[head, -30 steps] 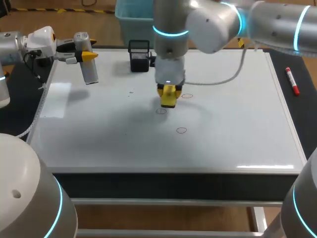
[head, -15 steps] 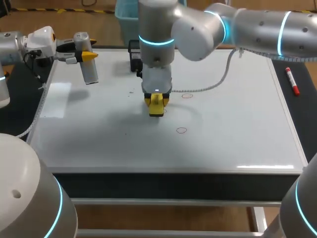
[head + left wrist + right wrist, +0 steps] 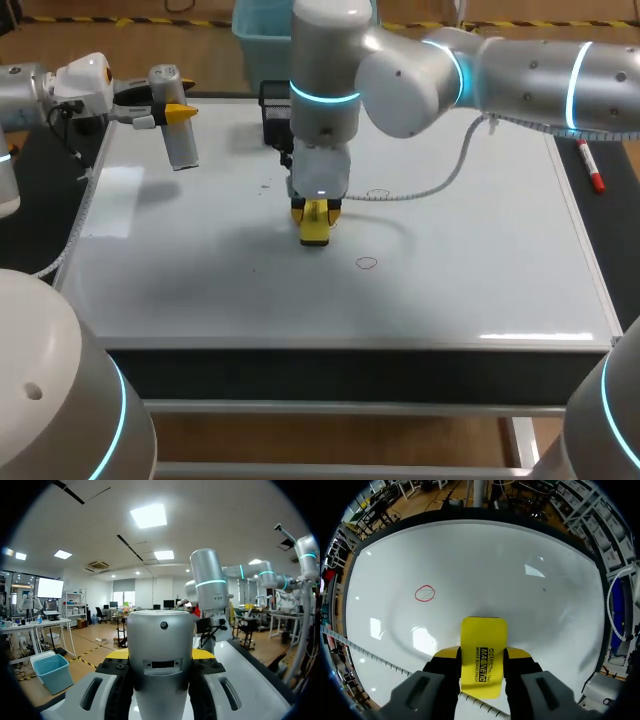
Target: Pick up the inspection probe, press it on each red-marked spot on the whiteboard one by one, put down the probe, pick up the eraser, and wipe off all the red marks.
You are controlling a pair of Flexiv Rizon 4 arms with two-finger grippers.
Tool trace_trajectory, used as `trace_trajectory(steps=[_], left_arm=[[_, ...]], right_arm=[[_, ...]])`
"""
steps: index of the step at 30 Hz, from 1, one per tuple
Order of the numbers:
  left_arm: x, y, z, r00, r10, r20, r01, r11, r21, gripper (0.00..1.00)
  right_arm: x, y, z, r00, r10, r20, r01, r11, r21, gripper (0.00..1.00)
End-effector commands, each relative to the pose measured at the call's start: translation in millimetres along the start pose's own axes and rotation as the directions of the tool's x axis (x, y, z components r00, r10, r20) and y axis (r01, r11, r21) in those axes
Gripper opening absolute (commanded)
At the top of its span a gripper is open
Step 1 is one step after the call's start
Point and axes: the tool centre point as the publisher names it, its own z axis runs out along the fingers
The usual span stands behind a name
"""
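The grey cylindrical probe [image 3: 181, 143] hangs above the whiteboard's far left corner with my left gripper [image 3: 172, 113] shut on it; in the left wrist view the probe [image 3: 160, 670] fills the gap between the fingers. My right gripper [image 3: 315, 215] is shut on the yellow eraser [image 3: 315, 230], which rests on the whiteboard [image 3: 480, 260] near its middle. A red circle [image 3: 367, 263] lies in front of the eraser to the right, and another red mark [image 3: 377, 194] sits beside the right wrist. In the right wrist view the eraser [image 3: 483, 655] is clamped between the fingers, with one red circle [image 3: 425, 593] ahead of it.
A black mesh holder [image 3: 281, 110] stands at the board's far edge behind my right arm. A red marker [image 3: 590, 165] lies on the dark strip right of the board. The right arm's cable [image 3: 440, 180] hangs over the board.
My right gripper has carried the eraser left and lowered it to the board; the red circle near the board's middle is now mostly hidden. The left arm holds still.
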Motion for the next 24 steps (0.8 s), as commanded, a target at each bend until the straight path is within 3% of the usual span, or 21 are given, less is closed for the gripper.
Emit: trace_trajectory(steps=[1, 11, 24], left_arm=[[0.6, -1.9, 0.4, 1.000, -0.001, 0.002, 0.001, 1.000, -0.003, 0.00], [0.6, -1.9, 0.4, 1.000, -0.001, 0.002, 0.001, 1.000, -0.003, 0.00], [0.6, -1.9, 0.4, 1.000, -0.001, 0.002, 0.001, 1.000, -0.003, 0.00]], right_arm=[[1.6, -0.3, 1.4, 1.000, -0.003, -0.009, 0.003, 1.000, -0.004, 0.00], [13.8, 0.1, 7.7, 1.000, 0.017, -0.023, -0.018, 1.000, -0.018, 0.00], [58.0, -7.1, 8.3, 0.991, 0.124, -0.055, -0.125, 0.992, -0.013, 0.00]])
